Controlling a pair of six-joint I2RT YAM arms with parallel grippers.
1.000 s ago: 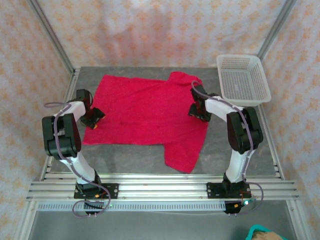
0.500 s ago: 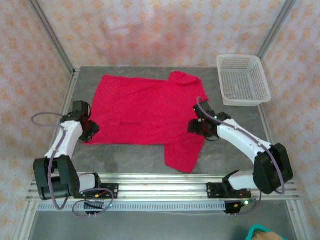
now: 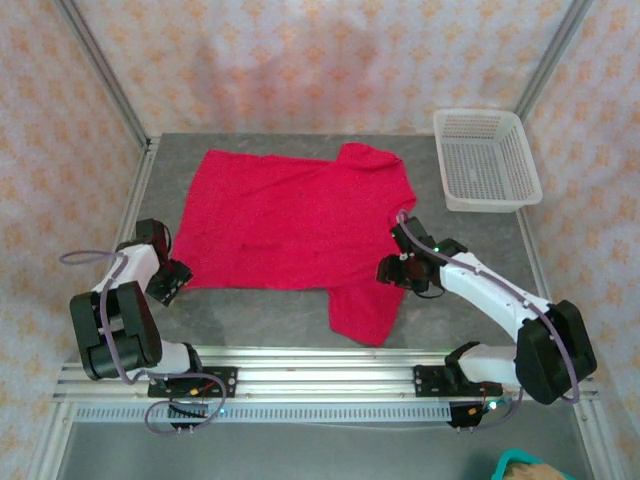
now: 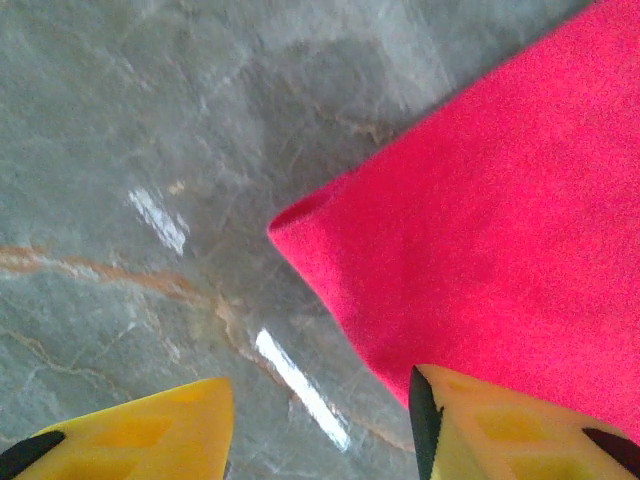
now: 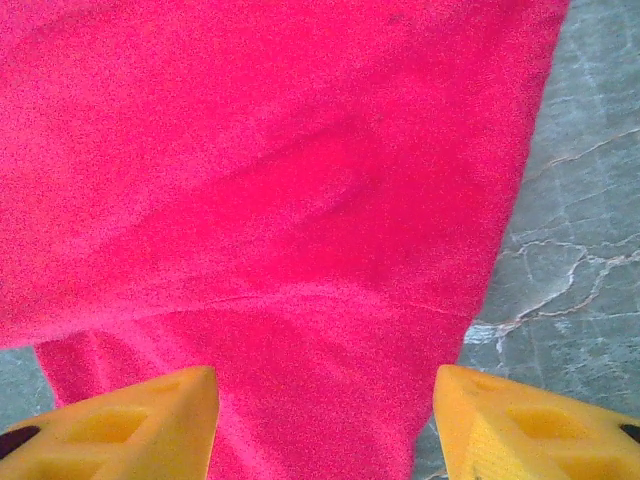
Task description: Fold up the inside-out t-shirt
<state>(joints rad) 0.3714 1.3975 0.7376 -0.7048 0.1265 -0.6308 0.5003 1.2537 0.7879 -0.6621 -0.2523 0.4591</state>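
Your left fingers (image 3: 169, 282) sit low near the left edge of the grey marble worktop (image 3: 250, 320), at the near-left corner of the red-pink t-shirt (image 3: 285, 225). In the left wrist view they stand apart and clamp nothing. One yellow finger (image 4: 140, 430) is over bare marble and the other (image 4: 510, 425) is over the shirt's edge. The rounded corner of the cloth (image 4: 300, 222) lies just ahead of the gap. You cannot tell from this angle whether that second finger touches the fabric.

The t-shirt lies spread flat across the middle of the worktop, with one sleeve (image 3: 362, 310) reaching toward the near edge.

Your right fingers (image 3: 393, 268) are at the shirt's right edge, about where that near sleeve joins the body. In the right wrist view they are also apart and grip nothing. Red fabric fills the space between and ahead of the two yellow fingers (image 5: 130, 420), crossed by a faint crease. A strip of grey marble shows at the right. Whether the tips press on the cloth is not clear, and you cannot make out the collar.

A white mesh basket (image 3: 487, 160) stands in the far right corner, apart from the shirt.
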